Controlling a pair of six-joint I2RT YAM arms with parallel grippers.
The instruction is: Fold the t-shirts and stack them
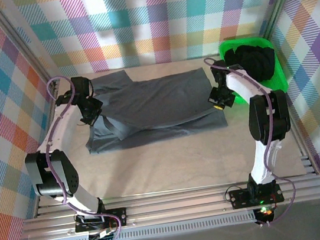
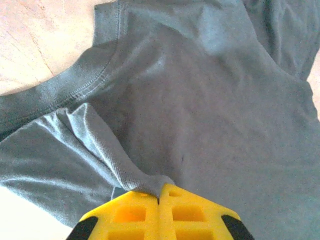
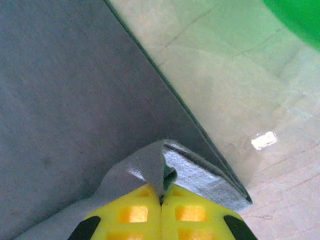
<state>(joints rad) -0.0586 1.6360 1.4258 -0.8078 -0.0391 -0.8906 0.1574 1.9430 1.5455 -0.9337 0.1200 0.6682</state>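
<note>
My fingers (image 2: 130, 215) are yellow with black corners. The shirt (image 1: 158, 105) is plain slate grey, the table (image 1: 172, 166) pale beige, the bin (image 1: 280, 78) bright green, its clothes (image 1: 253, 59) black, the walls (image 1: 151, 14) plaid in many pastels.

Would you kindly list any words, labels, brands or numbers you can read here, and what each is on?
None: no readable text anywhere. The grey t-shirt is plain, with no print or tag showing; the green bin, the table and the checked walls carry no lettering.
</note>
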